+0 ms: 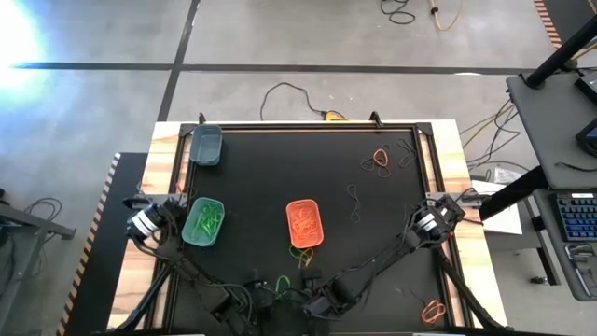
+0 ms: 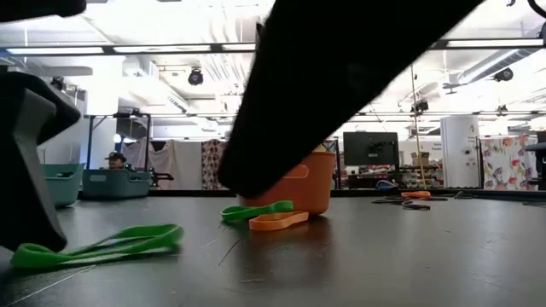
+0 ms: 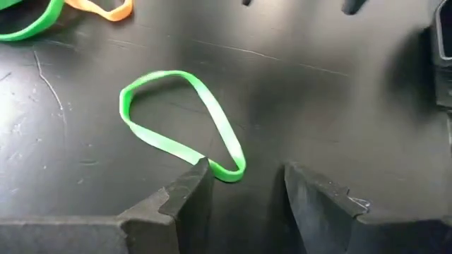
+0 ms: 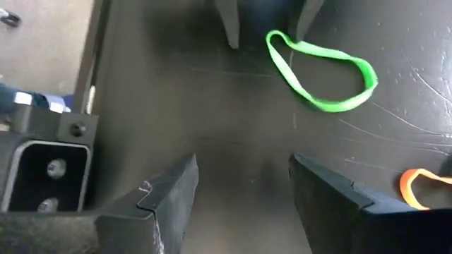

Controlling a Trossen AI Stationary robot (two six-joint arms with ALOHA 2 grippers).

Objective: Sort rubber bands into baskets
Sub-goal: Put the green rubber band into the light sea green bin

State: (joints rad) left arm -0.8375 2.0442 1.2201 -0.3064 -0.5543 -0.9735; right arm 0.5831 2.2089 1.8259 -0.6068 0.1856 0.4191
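Observation:
A bright green rubber band [image 3: 182,120] lies flat on the black mat near the table's front edge, at its middle [image 1: 281,282]. My left gripper [image 3: 244,176] is open and low over it, and the band's near end [image 3: 229,169] lies between the fingertips, close to one finger. My right gripper [image 4: 244,176] stands open beside it [image 1: 312,301] with nothing between its fingers. It looks at the same band [image 4: 321,74]. The orange basket [image 1: 304,223], the light green basket [image 1: 203,222] and the dark teal basket [image 1: 206,145] stand farther back. My left gripper has one fingertip [image 3: 200,171] right against the green band's near end [image 3: 224,168]. The fingers slant down from the table's near side. I cannot tell whether the finger touches the band, which lies flat on the mat.
A green band [image 2: 256,210] and an orange band [image 2: 279,222] lie just in front of the orange basket. More bands lie at the far right [image 1: 378,163], and an orange one lies near the front right corner [image 1: 432,311]. Cables run along the table's far edge.

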